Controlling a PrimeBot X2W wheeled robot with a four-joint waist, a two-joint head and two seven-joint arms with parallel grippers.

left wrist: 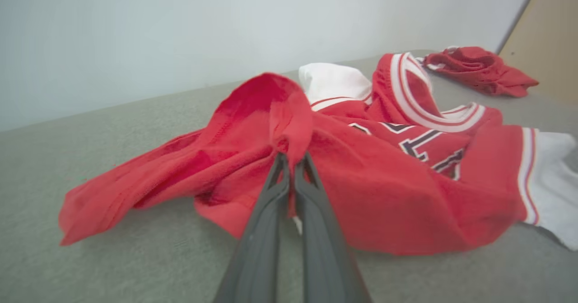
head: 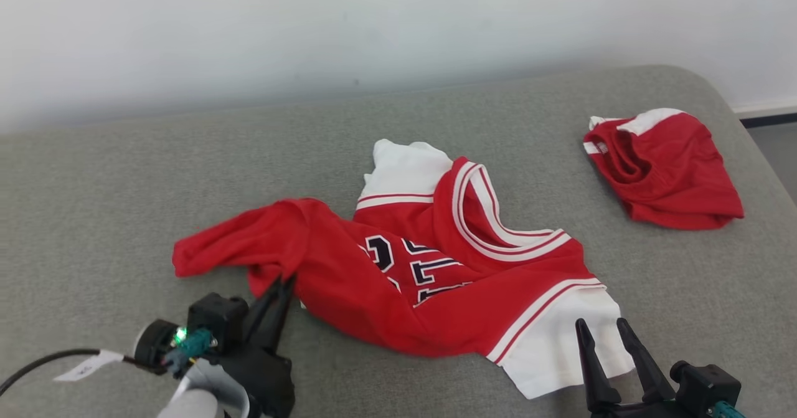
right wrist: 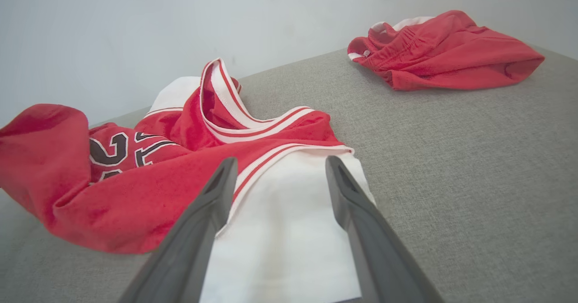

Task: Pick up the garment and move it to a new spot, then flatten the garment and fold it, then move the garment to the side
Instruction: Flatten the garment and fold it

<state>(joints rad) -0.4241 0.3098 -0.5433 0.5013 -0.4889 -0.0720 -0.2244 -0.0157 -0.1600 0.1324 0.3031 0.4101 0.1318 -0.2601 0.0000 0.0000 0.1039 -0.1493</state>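
The garment (head: 429, 268) is a red jersey with white sleeves and dark numbers, lying crumpled on the grey surface (head: 124, 206). My left gripper (head: 283, 284) is shut on a red fold of it near its left side; in the left wrist view the fingers (left wrist: 271, 203) pinch that fold of the garment (left wrist: 280, 113), which rises a little above the surface. My right gripper (head: 601, 327) stands open at the lower right, over the white sleeve. In the right wrist view that gripper (right wrist: 280, 170) straddles the white sleeve of the garment (right wrist: 289, 221) without closing on it.
A second red garment with white trim (head: 663, 169) lies bunched at the far right of the grey surface, near its rounded corner; it also shows as a red bundle (right wrist: 442, 52). A pale wall runs behind. A cable with a white tag (head: 81, 365) trails at lower left.
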